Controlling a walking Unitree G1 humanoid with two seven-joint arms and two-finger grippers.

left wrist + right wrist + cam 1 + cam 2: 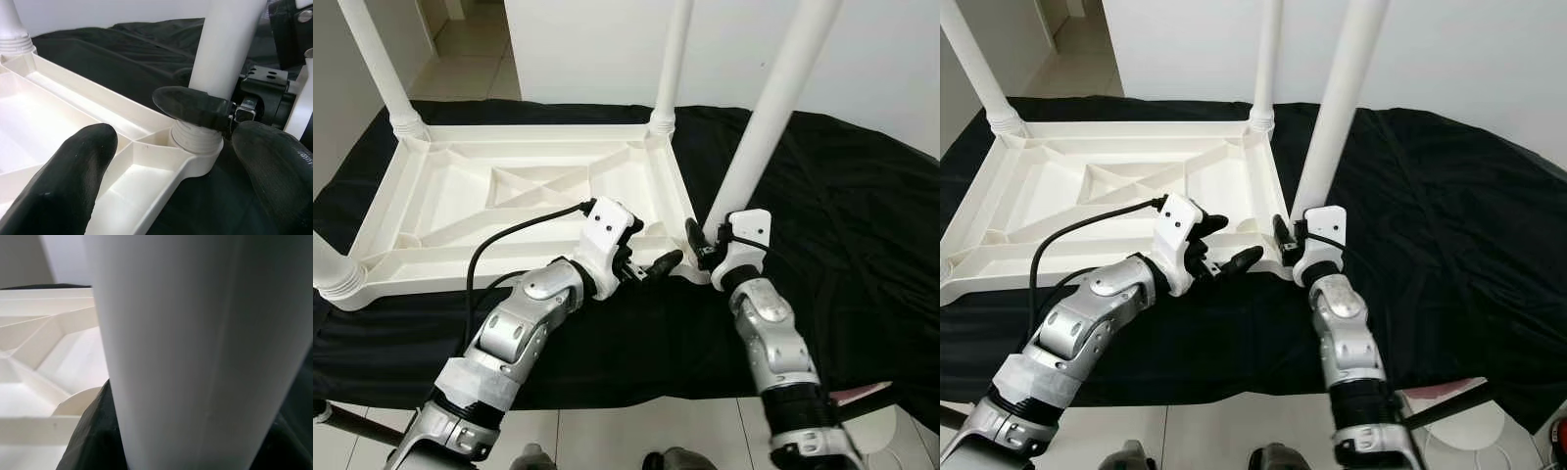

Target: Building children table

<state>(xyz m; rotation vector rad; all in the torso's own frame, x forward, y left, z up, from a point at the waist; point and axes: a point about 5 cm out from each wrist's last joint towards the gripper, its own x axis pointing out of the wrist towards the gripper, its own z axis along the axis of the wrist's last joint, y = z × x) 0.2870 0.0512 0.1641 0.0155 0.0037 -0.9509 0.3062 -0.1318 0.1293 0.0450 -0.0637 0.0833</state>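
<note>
So there's a big black cloth (862, 225) spread over the work surface, and the white plastic kids' tabletop (509, 201) is lying upside down on it, ribbed underside facing up. Legs are standing up out of all four corners: far-left leg (377, 64), far-right leg (671, 64), the near-left one (333, 266) mostly cut off at the edge of the head view, and the near-right leg (773, 103), which leans a bit toward the right as it rises.

All the action is at that near-right corner. The right gripper (703, 245) is right at the bottom of the near-right leg, fingers snugged around it just above the threaded collar (198, 137); in the left wrist view one black finger (190, 105) lies pressed across the leg's base. So closed on the leg, as far as I can see.

The left gripper (651, 257) sits just beside it over the tabletop's near edge, its fingers spread wide, holding nothing, pointed at that same corner socket. A black cable (514, 240) loops off the left wrist across the tabletop.
</note>
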